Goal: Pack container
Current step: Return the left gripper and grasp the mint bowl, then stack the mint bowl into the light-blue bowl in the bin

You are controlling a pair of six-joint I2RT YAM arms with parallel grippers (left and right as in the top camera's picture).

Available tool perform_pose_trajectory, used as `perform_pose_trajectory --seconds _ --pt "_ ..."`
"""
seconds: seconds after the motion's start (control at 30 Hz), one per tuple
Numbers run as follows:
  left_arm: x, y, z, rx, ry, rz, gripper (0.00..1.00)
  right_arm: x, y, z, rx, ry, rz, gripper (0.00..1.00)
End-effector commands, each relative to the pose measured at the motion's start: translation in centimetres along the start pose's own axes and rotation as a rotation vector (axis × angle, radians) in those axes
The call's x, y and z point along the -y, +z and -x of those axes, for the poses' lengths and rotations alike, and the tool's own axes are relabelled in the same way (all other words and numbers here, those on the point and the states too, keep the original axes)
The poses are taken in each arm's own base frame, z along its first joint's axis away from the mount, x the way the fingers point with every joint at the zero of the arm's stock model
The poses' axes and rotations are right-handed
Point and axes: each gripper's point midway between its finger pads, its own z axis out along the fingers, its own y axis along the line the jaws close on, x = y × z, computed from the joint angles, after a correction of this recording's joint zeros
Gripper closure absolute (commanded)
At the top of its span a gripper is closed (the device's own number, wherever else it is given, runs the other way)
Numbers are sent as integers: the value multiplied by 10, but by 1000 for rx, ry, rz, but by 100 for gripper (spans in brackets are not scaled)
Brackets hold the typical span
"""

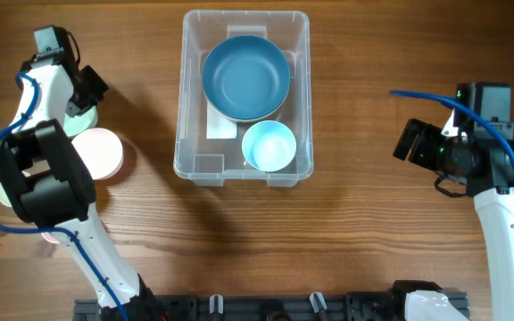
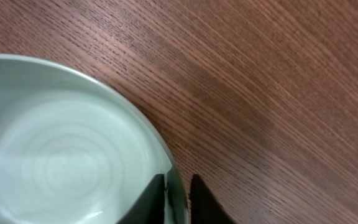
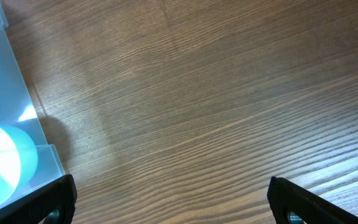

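Observation:
The clear rectangular container (image 1: 244, 165) stands at the table's middle back, holding a large blue bowl (image 1: 245, 78) and a small light-blue bowl (image 1: 269, 145). Its corner also shows in the right wrist view (image 3: 17, 106), with the light-blue bowl (image 3: 2, 163) inside. My left gripper (image 1: 83, 98) is at the far left, its fingers (image 2: 178, 198) closing on the rim of a pale green bowl (image 2: 61, 149). A pink bowl (image 1: 101, 152) sits just in front of it. My right gripper (image 3: 169, 199) is open and empty over bare table, to the right of the container.
A pale green item (image 1: 4, 192) and a pink item (image 1: 50, 235) peek out from under the left arm at the left edge. A black rail (image 1: 266, 308) runs along the front edge.

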Motion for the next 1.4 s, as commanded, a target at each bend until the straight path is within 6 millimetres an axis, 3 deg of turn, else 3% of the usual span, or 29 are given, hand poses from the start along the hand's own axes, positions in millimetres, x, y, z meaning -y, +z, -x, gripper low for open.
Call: perform_pose_trajectory --seconds 0.0,0.17,0.27,0.33,0.37,0.43,0.47,0.53,0.57,0.6,0.67,0.73,0.8,0.9,0.97,1.1,1.2,1.3,1.37 --pt "-1 10 -2 -5 5 13 89 1 1 0 3 -15 -8 0" --pt "-7 9 4 25 9 50 96 1 1 0 4 -15 -8 0" --pt "-2 -9 17 56 13 46 96 1 0 1 7 -15 -7 0" --pt "16 -49 31 85 48 25 96 1 0 1 7 -15 -7 0" --pt "30 -80 33 96 75 9 96 1 0 1 7 -15 -7 0" --pt "50 -122 28 109 114 -14 96 1 0 1 7 -15 -7 0" --pt "71 -161 19 129 160 -45 96 1 1 1 6 -15 -7 0" --pt "101 -210 -3 161 233 -101 96 1 1 0 4 -14 -7 0" --pt "118 -236 -20 177 282 -137 96 1 1 0 3 -14 -8 0" --pt "146 -271 -56 190 376 -198 96 1 1 0 1 -13 -9 0" --pt "178 -299 -109 172 507 -259 96 14 0 3 25 53 -85 0" --pt "205 -309 -164 127 642 -297 96 31 -1 7 48 143 -148 0" --pt "227 -312 -211 89 755 -324 96 43 -1 8 38 200 -149 0" --pt "241 -308 -255 14 797 -339 96 47 0 7 26 224 -133 0" --pt "254 -297 -294 -107 854 -381 96 47 0 7 24 225 -133 0" --pt "262 -254 -330 -207 903 -296 96 47 0 4 13 223 -134 0" --pt "265 -220 -369 -340 945 -254 96 47 0 4 13 223 -134 0" --pt "261 -202 -379 -375 950 -203 96 47 0 4 13 222 -133 0" --pt "262 -201 -378 -373 949 -204 96 47 0 4 13 223 -133 0"
